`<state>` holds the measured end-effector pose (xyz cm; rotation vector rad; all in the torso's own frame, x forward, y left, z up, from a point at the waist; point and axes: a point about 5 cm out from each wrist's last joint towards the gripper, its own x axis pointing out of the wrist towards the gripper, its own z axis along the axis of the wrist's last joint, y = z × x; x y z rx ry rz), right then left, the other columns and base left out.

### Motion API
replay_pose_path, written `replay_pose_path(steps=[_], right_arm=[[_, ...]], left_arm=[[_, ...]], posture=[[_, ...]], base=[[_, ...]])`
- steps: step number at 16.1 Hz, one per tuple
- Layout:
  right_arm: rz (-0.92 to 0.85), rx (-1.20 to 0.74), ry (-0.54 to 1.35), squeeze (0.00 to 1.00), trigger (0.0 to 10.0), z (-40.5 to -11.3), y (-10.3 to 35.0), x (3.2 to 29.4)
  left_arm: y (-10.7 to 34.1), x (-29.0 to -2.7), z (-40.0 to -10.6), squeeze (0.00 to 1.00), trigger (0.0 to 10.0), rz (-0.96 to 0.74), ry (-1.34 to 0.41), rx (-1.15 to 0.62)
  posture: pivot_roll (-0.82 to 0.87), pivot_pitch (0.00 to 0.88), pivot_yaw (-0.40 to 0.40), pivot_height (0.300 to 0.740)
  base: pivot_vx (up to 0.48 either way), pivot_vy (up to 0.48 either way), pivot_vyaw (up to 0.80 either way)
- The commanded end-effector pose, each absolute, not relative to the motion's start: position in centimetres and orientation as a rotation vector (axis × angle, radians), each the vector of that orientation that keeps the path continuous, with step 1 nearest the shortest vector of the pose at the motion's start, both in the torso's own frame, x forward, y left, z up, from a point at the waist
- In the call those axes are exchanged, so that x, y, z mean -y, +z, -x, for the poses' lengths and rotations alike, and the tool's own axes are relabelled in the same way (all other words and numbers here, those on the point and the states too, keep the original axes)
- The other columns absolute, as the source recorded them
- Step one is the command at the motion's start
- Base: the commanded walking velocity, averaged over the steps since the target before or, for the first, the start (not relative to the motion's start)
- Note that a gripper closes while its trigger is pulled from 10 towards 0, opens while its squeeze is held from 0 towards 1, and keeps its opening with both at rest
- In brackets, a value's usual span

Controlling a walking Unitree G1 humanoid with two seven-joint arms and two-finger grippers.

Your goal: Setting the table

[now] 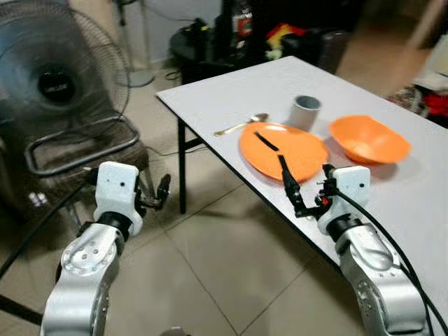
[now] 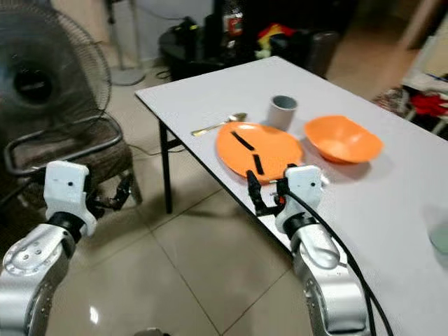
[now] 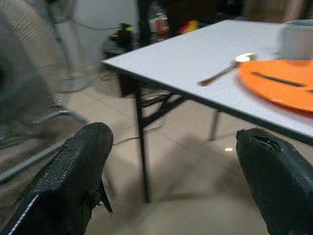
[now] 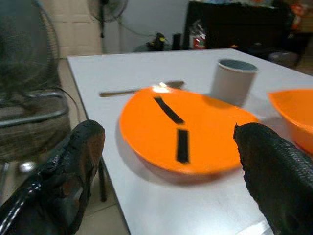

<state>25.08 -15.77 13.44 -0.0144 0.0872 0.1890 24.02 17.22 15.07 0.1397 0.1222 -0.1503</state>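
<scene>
- My right gripper (image 4: 166, 161) has fingers spread wide, empty, hovering at the table's near edge, aimed at the orange plate (image 4: 186, 132).
- My left gripper (image 3: 171, 166) is also open and empty, off the table over tiled floor (image 1: 231, 266), facing the table (image 1: 231, 91) corner.
- The plate sits near the edge, with two black strips on it.
- A spoon (image 1: 241, 126) lies just beside the plate; the grey cup (image 1: 306, 110) is behind it, the orange bowl (image 1: 369, 138) to its right.
- A fan (image 1: 56, 77) stands left of me.
</scene>
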Motion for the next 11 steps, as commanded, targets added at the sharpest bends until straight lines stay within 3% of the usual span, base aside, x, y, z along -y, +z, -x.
replay_pose_path(steps=[1, 10, 11], right_arm=[[0.01, -0.1, 0.189, 1.0, 10.0, -25.27, 13.34, 15.73], [-0.02, -0.081, 0.218, 1.0, 10.0, -25.48, 13.54, 15.34], [-0.023, -0.082, 0.221, 0.91, 10.0, -25.44, 13.49, 15.19]], left_arm=[[14.98, -17.5, -24.07, 0.0, 10.0, -0.143, -0.144, -0.131], [14.96, -17.79, -24.09, 0.0, 10.0, -0.152, -0.147, -0.13], [14.93, -17.85, -24.16, 0.0, 10.0, -0.158, -0.154, -0.131]], posture=[[0.04, 0.0, -0.068, 0.74], [0.05, 0.0, -0.063, 0.74], [0.05, 0.0, -0.06, 0.74]], base=[[0.0, 0.334, 0.0], [0.0, 0.337, 0.0], [0.0, 0.334, 0.0]])
